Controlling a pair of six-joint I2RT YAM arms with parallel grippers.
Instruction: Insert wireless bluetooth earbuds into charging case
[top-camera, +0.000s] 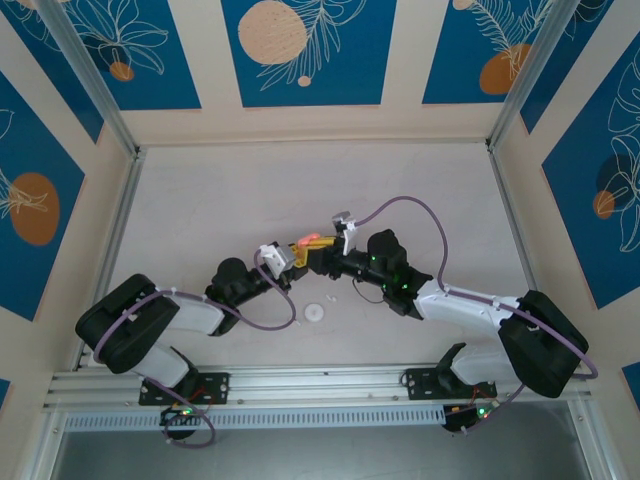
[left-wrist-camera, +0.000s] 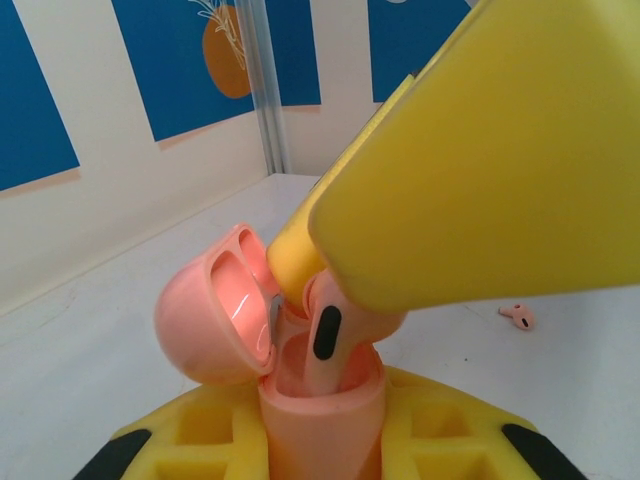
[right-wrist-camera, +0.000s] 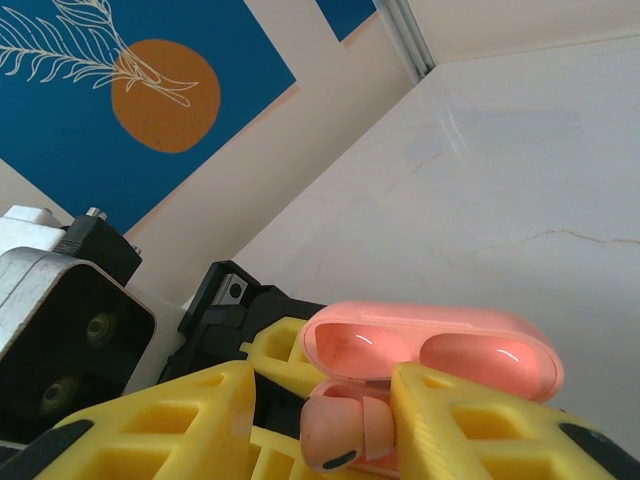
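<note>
The left gripper (top-camera: 292, 256) is clenched on the base of a pink case (left-wrist-camera: 322, 412) and holds it upright well above the table, probably to keep it steady while it is loaded. The lid (left-wrist-camera: 205, 330) is swung open to the left, so the pockets are exposed. A pink earbud (left-wrist-camera: 326, 336) stands partly sunk in one pocket, tilted and not fully seated. The right gripper (right-wrist-camera: 325, 425) is over it from the right with its yellow fingers parted. One finger touches the bud and the other shows a gap, so it looks released rather than pinched. A second pink earbud (left-wrist-camera: 518, 317) lies on the table well apart, and a white case (top-camera: 318, 311) sits nearer the arms. The table (top-camera: 250, 190) is pale and faintly veined. Cream walls with blue leaf-print panels (top-camera: 300, 50) surround it.
</note>
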